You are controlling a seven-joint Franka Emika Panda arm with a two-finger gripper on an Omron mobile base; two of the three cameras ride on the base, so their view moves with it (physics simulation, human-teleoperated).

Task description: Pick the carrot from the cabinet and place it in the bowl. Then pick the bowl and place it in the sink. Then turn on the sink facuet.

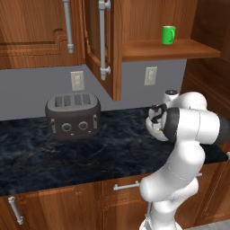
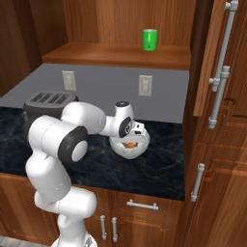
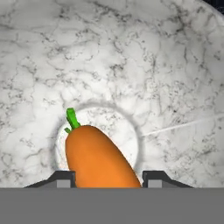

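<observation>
- Jaws (image 3: 107, 178) clamp the carrot (image 3: 98, 157), green top at 11 o'clock.
- Held low over the bowl (image 3: 166, 65) centre, likely for a short drop.

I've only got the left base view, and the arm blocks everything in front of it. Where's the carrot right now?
Observer: The carrot sits between the fingertips of the gripper, green top pointing away from the hand.
Operator: Is it over the bowl?
Observer: Yes, the hand view shows it inside the bowl, over the middle of its floor.
Operator: Where's the bowl standing?
Observer: On the dark counter, right of the toaster in the right base view.
</observation>
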